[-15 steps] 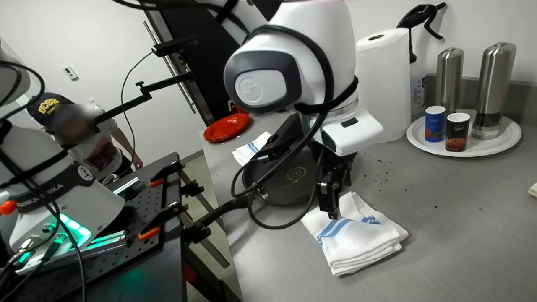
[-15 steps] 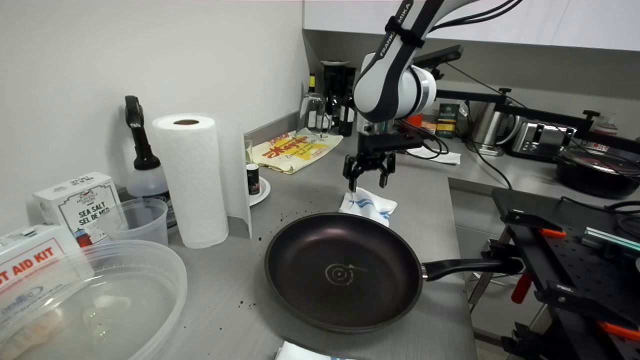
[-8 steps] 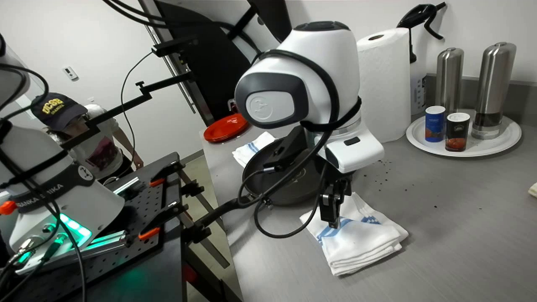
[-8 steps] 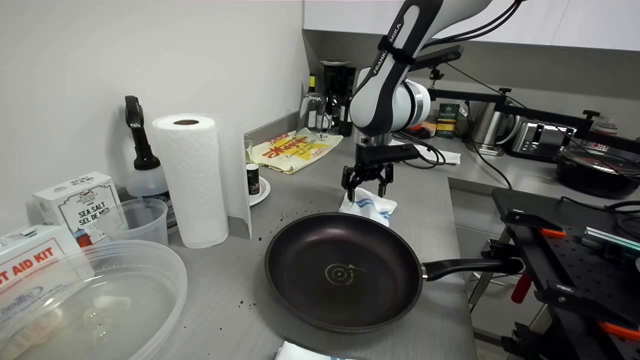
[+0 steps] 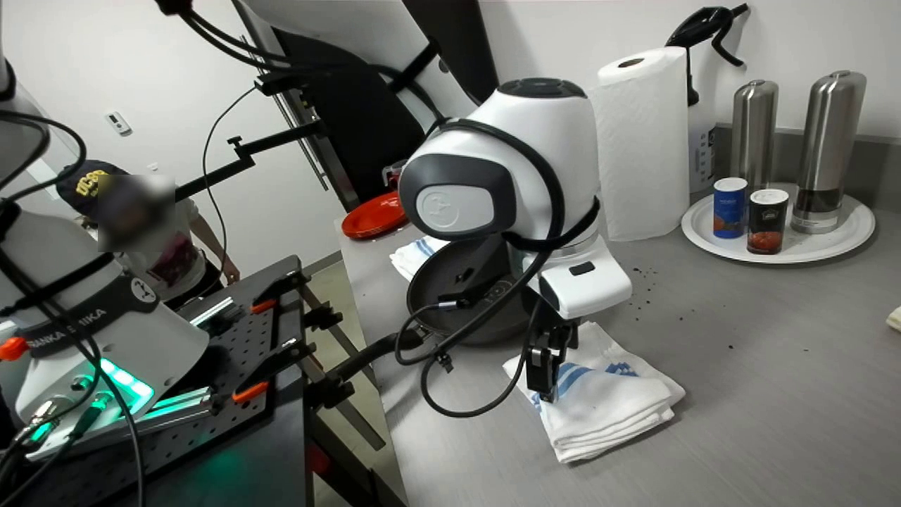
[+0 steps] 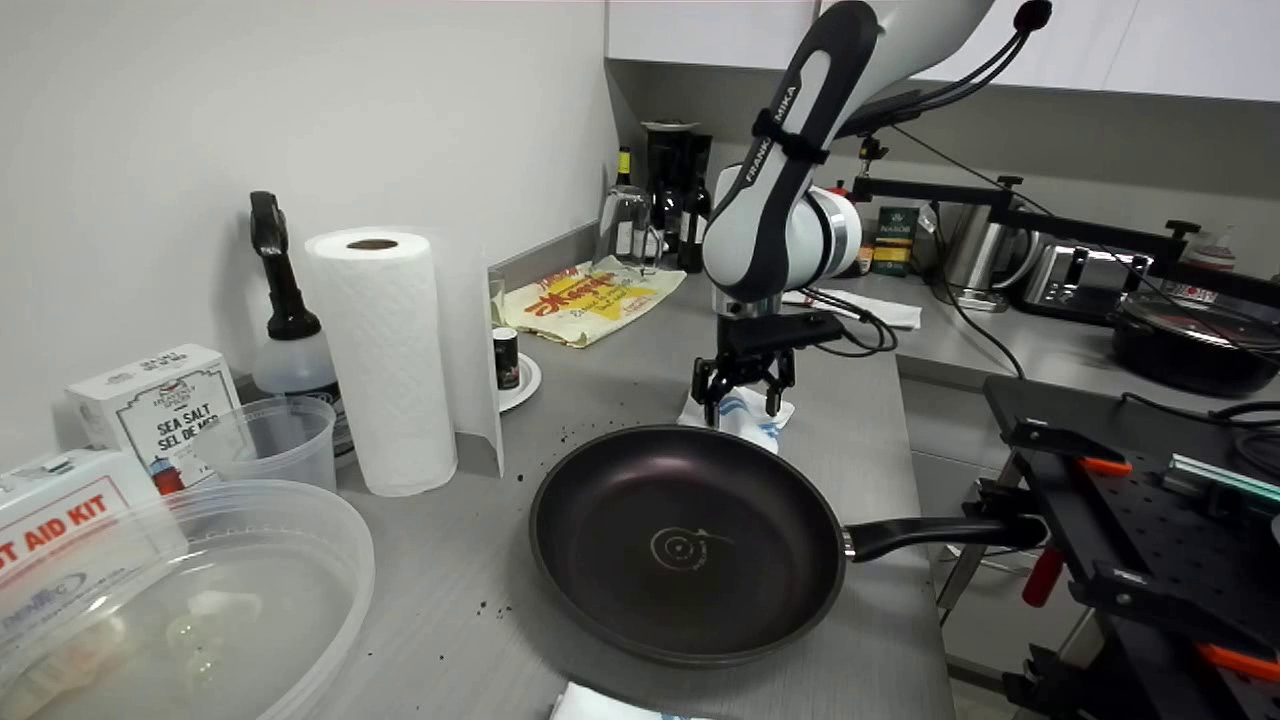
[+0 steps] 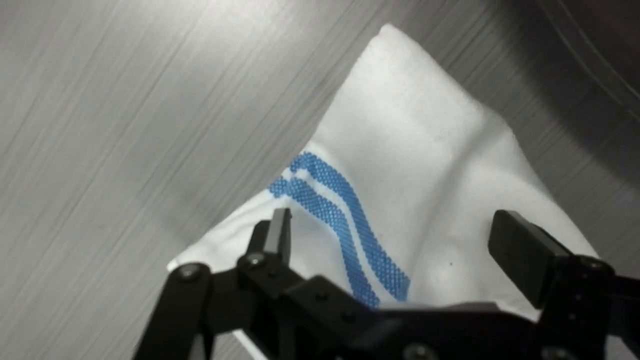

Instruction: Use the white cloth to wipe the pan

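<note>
A folded white cloth with blue stripes [image 5: 612,412] lies on the grey counter; it also shows in an exterior view [image 6: 748,428] and fills much of the wrist view [image 7: 410,115]. My gripper [image 5: 552,373] is open and pointing down over the cloth's striped part, also seen in an exterior view [image 6: 743,408]. In the wrist view the open fingers [image 7: 392,220] have cloth showing between them. I cannot tell whether the tips touch it. The dark pan [image 6: 690,590] lies beside the cloth, partly hidden by the arm in an exterior view [image 5: 438,292]; its rim shows in the wrist view [image 7: 607,55].
The pan's handle [image 6: 930,532] reaches past the counter edge. A second striped cloth [image 5: 412,260] lies beyond the pan. A paper towel roll [image 6: 385,370], a clear plastic tub [image 6: 340,600] and a white plate [image 5: 855,236] with shakers and mills stand nearby. Dark crumbs are scattered on the counter.
My gripper has moved down closer to the folded cloth, its fingers staying open. The cloth and the pan have not moved.
</note>
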You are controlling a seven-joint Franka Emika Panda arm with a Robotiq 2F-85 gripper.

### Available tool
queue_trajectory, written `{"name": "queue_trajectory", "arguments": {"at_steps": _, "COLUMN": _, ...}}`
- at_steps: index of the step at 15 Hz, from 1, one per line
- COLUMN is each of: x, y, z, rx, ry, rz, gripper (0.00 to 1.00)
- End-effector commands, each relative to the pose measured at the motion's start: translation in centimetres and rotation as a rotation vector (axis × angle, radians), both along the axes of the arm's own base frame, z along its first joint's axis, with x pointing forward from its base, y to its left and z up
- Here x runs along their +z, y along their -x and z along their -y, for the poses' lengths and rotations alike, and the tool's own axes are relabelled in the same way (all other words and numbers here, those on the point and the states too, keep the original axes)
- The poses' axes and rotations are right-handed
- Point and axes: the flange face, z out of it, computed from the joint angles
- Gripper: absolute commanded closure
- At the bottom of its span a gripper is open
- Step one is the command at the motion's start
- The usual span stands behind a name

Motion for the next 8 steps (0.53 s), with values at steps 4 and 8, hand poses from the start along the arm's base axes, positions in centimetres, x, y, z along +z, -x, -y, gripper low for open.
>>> {"name": "queue_trajectory", "arguments": {"at_steps": 4, "x": -1.13, "y": -0.65, "z": -0.40, "rx": -0.009, "ry": -0.004, "rz": 0.005, "gripper": 0.40}}
{"name": "queue_trajectory", "arguments": {"at_steps": 8, "x": -1.11, "y": -0.77, "z": -0.31, "rx": -0.008, "ry": -0.005, "rz": 0.006, "gripper": 0.70}}
